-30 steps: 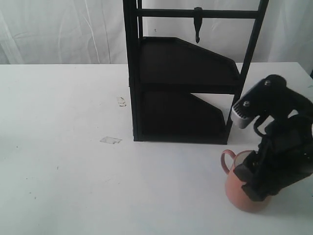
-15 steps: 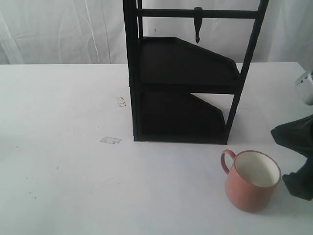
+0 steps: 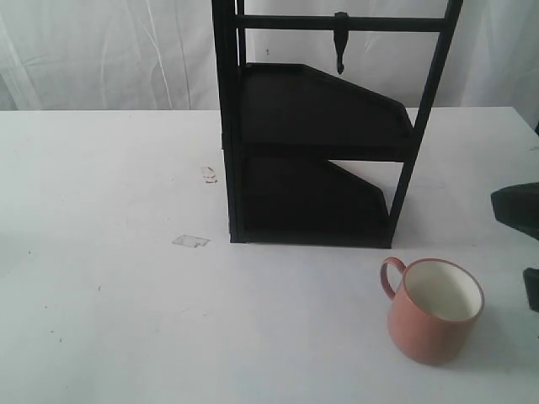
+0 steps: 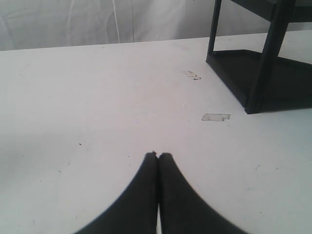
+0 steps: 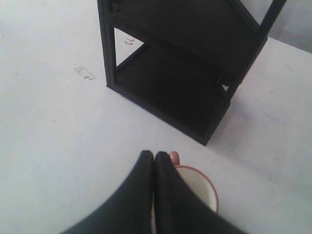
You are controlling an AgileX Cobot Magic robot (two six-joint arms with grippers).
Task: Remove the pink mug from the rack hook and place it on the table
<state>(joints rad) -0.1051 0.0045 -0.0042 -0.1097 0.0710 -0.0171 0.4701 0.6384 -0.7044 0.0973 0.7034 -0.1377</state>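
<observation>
You see the mug (image 3: 435, 310), glossy salmon ceramic with a cream inside and a loop handle, upright on the matte white surface (image 3: 109, 252). It stands near the front right leg of the angular black rack (image 3: 312, 143), well below the slim hook (image 3: 340, 42). Your right fingers (image 5: 144, 175), smooth, black and tapered, are pressed together, clear of the mug. Your left fingers (image 4: 146, 175) are together too, well above the scuffed surface.

No writing, label, brand mark or number could be read anywhere. The mug (image 3: 434, 324), the rack (image 3: 312, 109) behind it and the counter (image 3: 109, 252) showed only plain surfaces.
</observation>
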